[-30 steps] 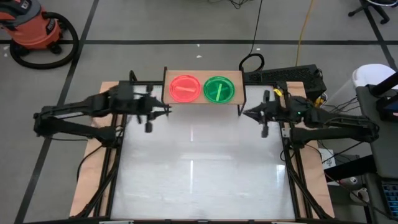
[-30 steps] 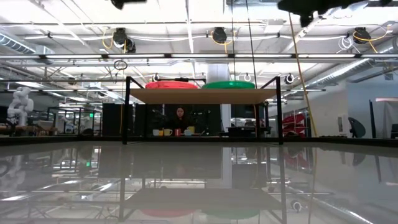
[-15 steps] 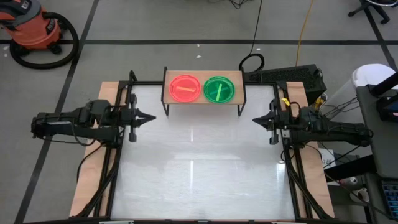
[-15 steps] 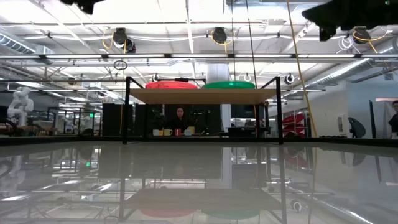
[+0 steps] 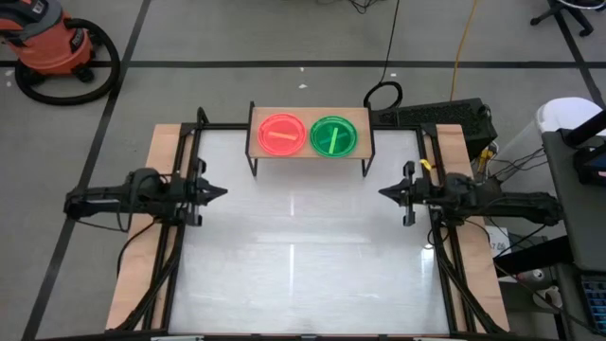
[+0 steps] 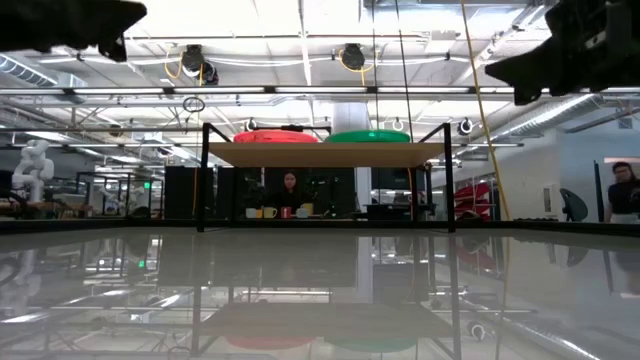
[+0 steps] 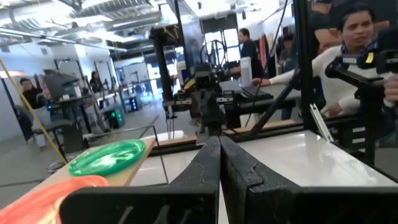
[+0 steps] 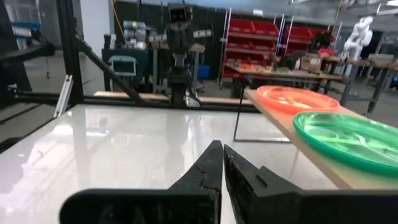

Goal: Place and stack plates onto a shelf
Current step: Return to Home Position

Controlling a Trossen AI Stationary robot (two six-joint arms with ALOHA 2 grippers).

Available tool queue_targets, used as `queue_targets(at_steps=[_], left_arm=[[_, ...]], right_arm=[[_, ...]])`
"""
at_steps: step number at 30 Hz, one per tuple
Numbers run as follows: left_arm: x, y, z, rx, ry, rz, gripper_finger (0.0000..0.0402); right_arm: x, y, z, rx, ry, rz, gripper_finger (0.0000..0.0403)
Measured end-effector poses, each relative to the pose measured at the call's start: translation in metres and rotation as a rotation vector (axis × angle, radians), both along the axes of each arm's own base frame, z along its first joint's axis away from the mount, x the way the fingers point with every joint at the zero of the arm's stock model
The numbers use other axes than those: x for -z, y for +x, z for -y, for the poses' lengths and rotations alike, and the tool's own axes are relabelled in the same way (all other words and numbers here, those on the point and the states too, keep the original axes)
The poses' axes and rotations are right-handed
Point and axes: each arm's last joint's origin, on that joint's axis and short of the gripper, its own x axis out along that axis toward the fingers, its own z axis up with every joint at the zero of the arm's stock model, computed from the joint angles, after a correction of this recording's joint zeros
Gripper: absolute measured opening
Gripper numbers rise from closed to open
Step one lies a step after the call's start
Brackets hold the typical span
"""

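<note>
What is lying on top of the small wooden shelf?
On the shelf lie an orange plate and a green plate, side by side. Any plates stacked beneath them are covered and cannot be counted.

- Shelf (image 5: 364, 119): a small light-wood board on thin black legs, standing at the table's far edge.
- Orange-topped plates (image 5: 282, 134): stacked flat on the shelf's left-arm side.
- Green plates (image 5: 333, 135): stacked flat just beside them.
</note>
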Motion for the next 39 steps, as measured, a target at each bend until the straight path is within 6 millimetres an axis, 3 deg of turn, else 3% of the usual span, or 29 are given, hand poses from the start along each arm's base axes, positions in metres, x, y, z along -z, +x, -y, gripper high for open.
queue_targets(at_steps=[4, 7, 11, 39], left_arm=[[0.019, 0.001, 0.0, 0.003, -0.012, 0.025, 0.0002], [0.033, 0.003, 0.0, 0.004, -0.013, 0.034, 0.0002], [0.053, 0.008, 0.0, 0.007, -0.025, 0.025, 0.0002], [0.057, 0.009, 0.001, 0.038, -0.056, -0.017, 0.0016]], right_arm=[[0.015, 0.002, 0.0, -0.001, -0.023, 0.046, 0.0], [0.007, 0.002, 0.0, 0.001, -0.055, 0.152, 0.0], [0.012, 0.002, 0.0, 0.0, -0.053, 0.098, 0.0], [0.01, 0.002, 0.0, 0.001, -0.055, 0.129, 0.0]])
